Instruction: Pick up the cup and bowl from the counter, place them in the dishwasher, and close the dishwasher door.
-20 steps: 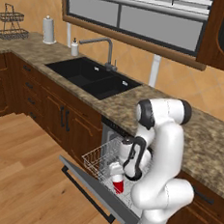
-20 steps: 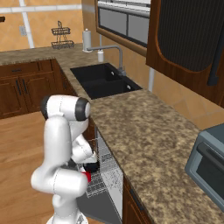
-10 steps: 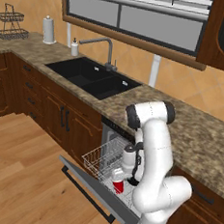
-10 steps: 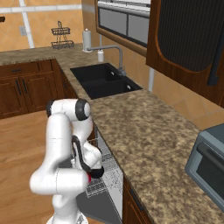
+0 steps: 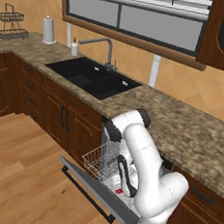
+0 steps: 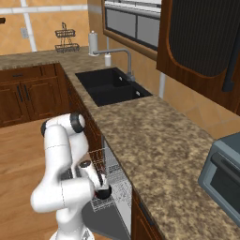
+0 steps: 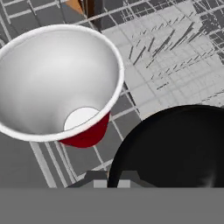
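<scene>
A: Hand view puts the red cup (image 7: 61,83) upright on the white rack (image 7: 175,57), its white inside open to the camera, and the black bowl (image 7: 175,153) just right of it at the near edge.

B: Is the bowl set down or held?

A: Held, I judge. The gripper (image 7: 111,180) has its jaws drawn narrow, with the bowl's rim running between the fingertips (image 7: 94,178). Whether the bowl's base touches the rack I cannot tell.

B: And compared with a second ago?

A: Then the arm stood higher over the rack with its shoulder up. Now it has folded down and forward; in the right base view the bowl (image 6: 103,191) sits low over the rack (image 6: 115,185), near the dishwasher's (image 5: 112,182) front. In the left base view a sliver of the cup (image 5: 119,191) shows behind the forearm.

B: So what is left?

A: The cup is in. The bowl needs releasing, then the door (image 5: 89,188), lying open and flat, needs lifting shut. The counter (image 6: 154,140) carries neither dish.
</scene>
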Tool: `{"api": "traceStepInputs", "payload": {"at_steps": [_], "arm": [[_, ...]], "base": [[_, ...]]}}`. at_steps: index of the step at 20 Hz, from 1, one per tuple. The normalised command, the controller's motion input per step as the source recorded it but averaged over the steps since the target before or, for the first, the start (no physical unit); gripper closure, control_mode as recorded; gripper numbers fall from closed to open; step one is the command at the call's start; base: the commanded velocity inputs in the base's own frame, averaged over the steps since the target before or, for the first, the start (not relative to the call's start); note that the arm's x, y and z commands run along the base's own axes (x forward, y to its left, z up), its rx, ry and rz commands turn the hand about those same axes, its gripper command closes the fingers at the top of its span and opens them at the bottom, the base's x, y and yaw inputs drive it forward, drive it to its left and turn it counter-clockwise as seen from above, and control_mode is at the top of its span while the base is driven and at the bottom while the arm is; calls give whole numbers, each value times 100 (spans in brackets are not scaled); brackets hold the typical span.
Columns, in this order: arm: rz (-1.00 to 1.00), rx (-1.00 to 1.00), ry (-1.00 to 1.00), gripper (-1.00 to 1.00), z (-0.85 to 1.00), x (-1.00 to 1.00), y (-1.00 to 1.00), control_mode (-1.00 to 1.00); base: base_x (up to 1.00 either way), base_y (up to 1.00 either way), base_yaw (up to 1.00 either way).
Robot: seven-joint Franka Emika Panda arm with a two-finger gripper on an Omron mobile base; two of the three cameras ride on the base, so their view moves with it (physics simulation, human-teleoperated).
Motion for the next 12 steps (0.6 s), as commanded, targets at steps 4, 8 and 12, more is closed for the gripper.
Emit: {"api": "traceStepInputs", "payload": {"at_steps": [4,8,12], "arm": [[0,1,0,100,-26,0,-4,-100],[0,0,0,100,-7,0,-2,-100],[-1,1,0,-100,0,0,-1,-100]], "base": [[0,0,0],[0,0,0],[0,0,0]]}}
